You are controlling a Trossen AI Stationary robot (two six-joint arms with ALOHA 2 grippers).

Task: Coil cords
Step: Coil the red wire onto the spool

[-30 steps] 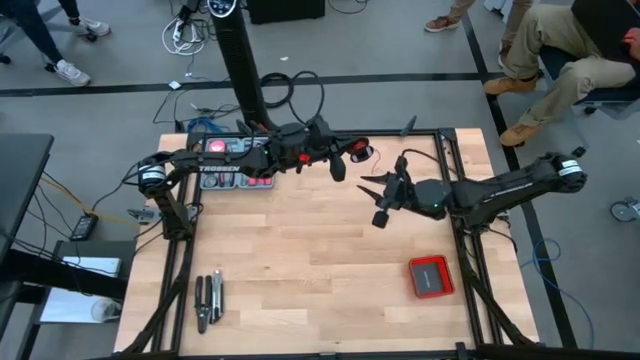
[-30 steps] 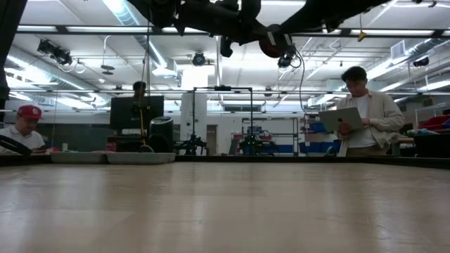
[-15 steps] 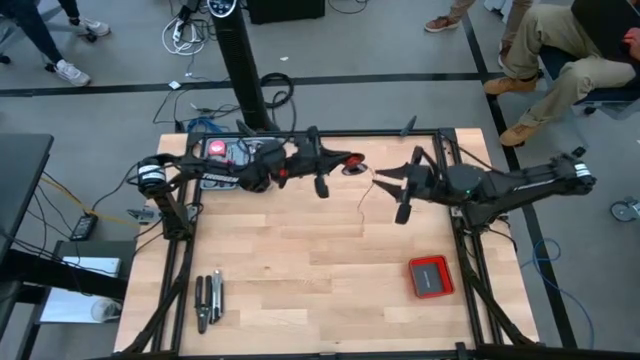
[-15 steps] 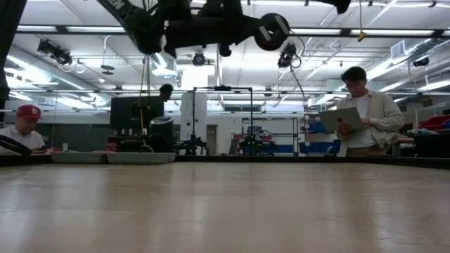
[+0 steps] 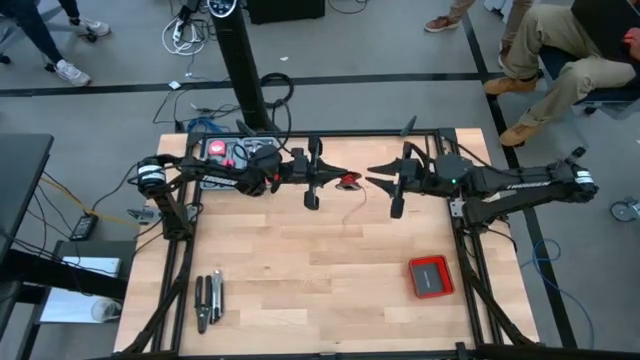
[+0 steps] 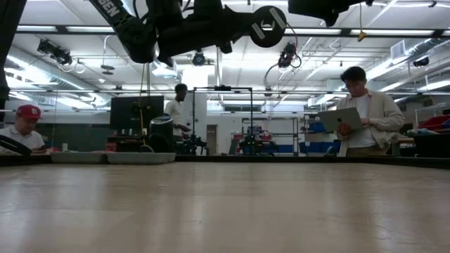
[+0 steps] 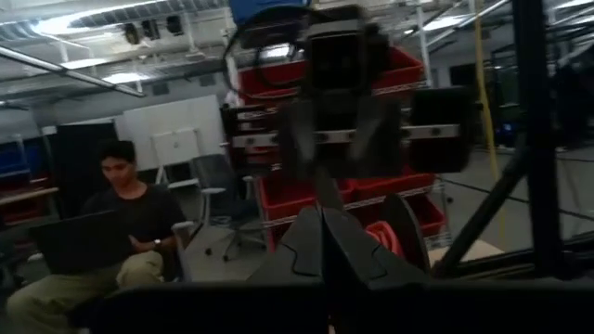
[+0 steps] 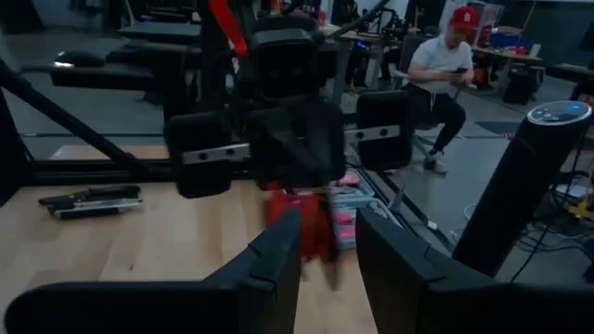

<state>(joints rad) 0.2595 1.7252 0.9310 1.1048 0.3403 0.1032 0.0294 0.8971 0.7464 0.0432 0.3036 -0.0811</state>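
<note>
Red wire wound on a small spool [image 5: 348, 181] sits pinched at the tip of your left gripper [image 5: 338, 178], its 2 fingers pressed together on the spool so it hangs above the table; a loose red tail [image 5: 353, 208] drops below it. Your right gripper [image 5: 380, 178] faces it just beside, fingers apart, probably placed to take hold of the spool itself. Both arms reach level toward each other over the table's far half
</note>
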